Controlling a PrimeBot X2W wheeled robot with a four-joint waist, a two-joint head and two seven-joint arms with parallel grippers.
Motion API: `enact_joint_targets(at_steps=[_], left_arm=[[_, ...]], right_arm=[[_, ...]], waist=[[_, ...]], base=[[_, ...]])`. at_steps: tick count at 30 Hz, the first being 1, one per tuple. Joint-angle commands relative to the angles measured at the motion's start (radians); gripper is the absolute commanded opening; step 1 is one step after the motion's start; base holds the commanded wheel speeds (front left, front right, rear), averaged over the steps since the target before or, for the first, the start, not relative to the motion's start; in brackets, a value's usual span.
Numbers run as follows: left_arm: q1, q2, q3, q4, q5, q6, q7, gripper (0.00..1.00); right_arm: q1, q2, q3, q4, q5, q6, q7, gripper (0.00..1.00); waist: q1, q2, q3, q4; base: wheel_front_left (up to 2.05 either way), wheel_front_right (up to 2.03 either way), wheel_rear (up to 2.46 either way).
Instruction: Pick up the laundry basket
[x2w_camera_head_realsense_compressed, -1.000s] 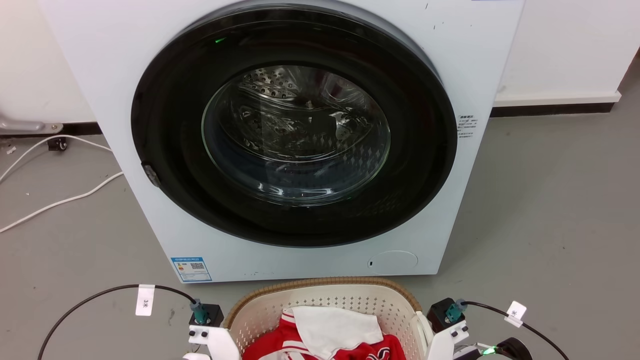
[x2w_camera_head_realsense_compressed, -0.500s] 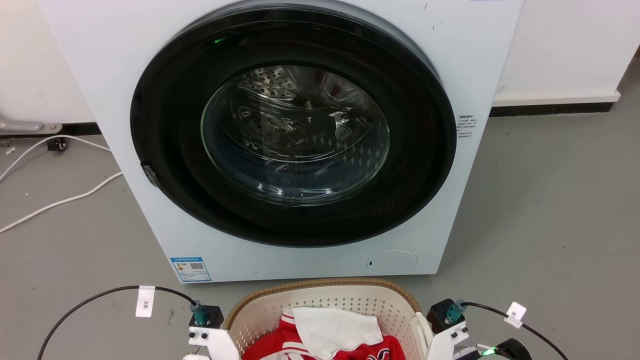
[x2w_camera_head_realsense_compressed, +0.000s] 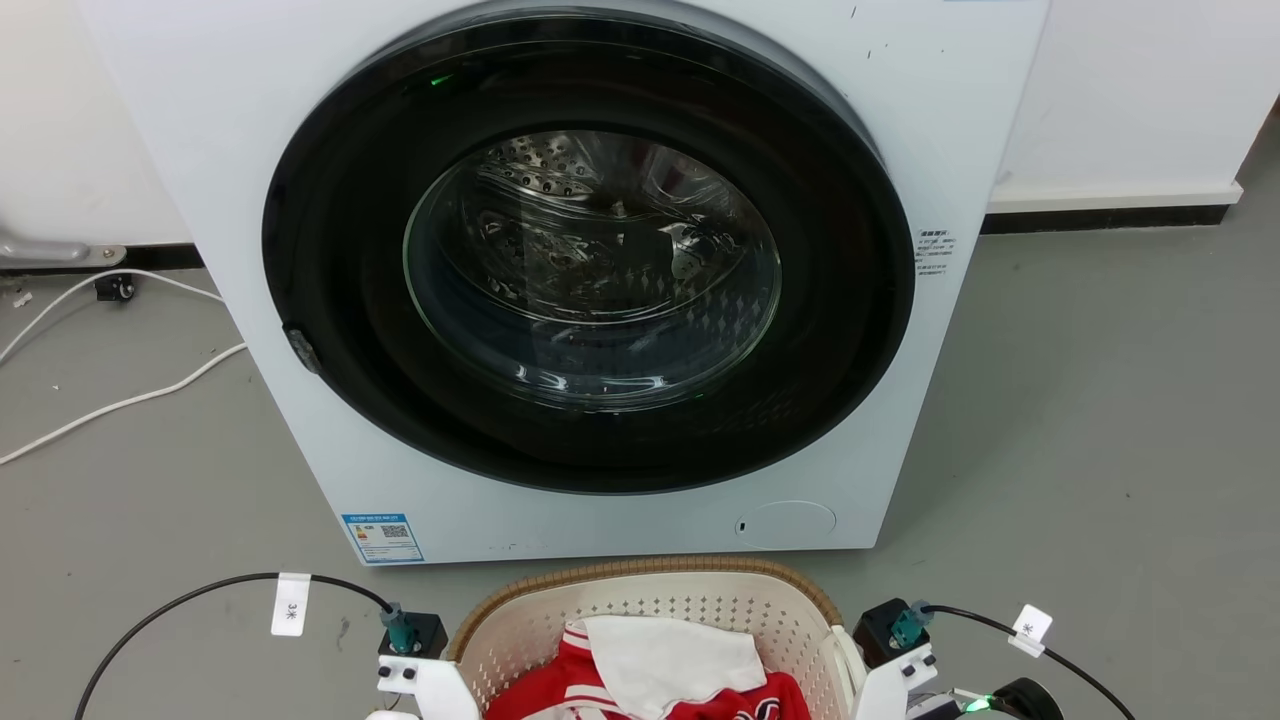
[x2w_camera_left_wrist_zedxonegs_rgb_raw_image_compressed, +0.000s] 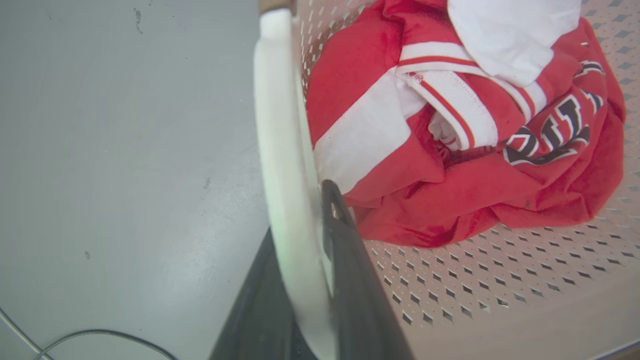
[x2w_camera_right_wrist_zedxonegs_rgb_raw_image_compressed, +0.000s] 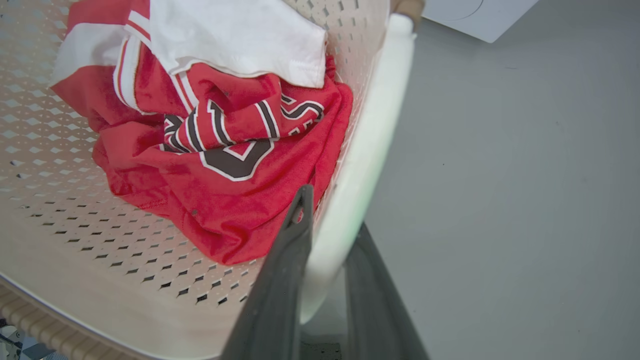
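Observation:
The laundry basket (x2w_camera_head_realsense_compressed: 650, 566), cream perforated plastic with a brown woven rim, sits at the bottom centre of the head view, on the floor before the washer. It holds a red and white garment (x2w_camera_head_realsense_compressed: 560, 692) under a white cloth (x2w_camera_head_realsense_compressed: 670, 655). My left gripper (x2w_camera_left_wrist_zedxonegs_rgb_raw_image_compressed: 300, 215) is shut on the basket's white left handle (x2w_camera_left_wrist_zedxonegs_rgb_raw_image_compressed: 280, 125), one dark finger on each side. My right gripper (x2w_camera_right_wrist_zedxonegs_rgb_raw_image_compressed: 332, 210) is likewise shut on the right handle (x2w_camera_right_wrist_zedxonegs_rgb_raw_image_compressed: 375, 125). The basket wall (x2w_camera_left_wrist_zedxonegs_rgb_raw_image_compressed: 500, 280) and the red garment (x2w_camera_right_wrist_zedxonegs_rgb_raw_image_compressed: 225, 200) show beside the fingers.
A white front-loading washing machine (x2w_camera_head_realsense_compressed: 960, 130) with a closed round dark door (x2w_camera_head_realsense_compressed: 330, 250) stands right behind the basket. White cables (x2w_camera_head_realsense_compressed: 120, 402) lie on the grey floor at left. Black cables (x2w_camera_head_realsense_compressed: 200, 590) run from both wrists. Open floor lies to the right.

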Motion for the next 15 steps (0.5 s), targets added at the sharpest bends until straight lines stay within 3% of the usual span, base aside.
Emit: enact_joint_targets(at_steps=[1, 15], left_arm=[[-0.016, -0.005, -0.007, -0.003, -0.004, -0.004, -0.007, 0.0], [-0.023, 0.0, -0.03, -0.002, -0.028, -0.004, -0.01, 0.0]], right_arm=[[0.005, 0.0, 0.005, 0.0, 0.002, -0.001, -0.006, 0.0], [0.002, -0.002, 0.01, 0.0, 0.007, -0.001, -0.002, 0.0]], waist=[[0.0, -0.0001, 0.001, 0.0], [0.0, -0.0001, 0.003, 0.001]], base=[[0.0, 0.0, 0.0], [0.0, 0.0, 0.0]])
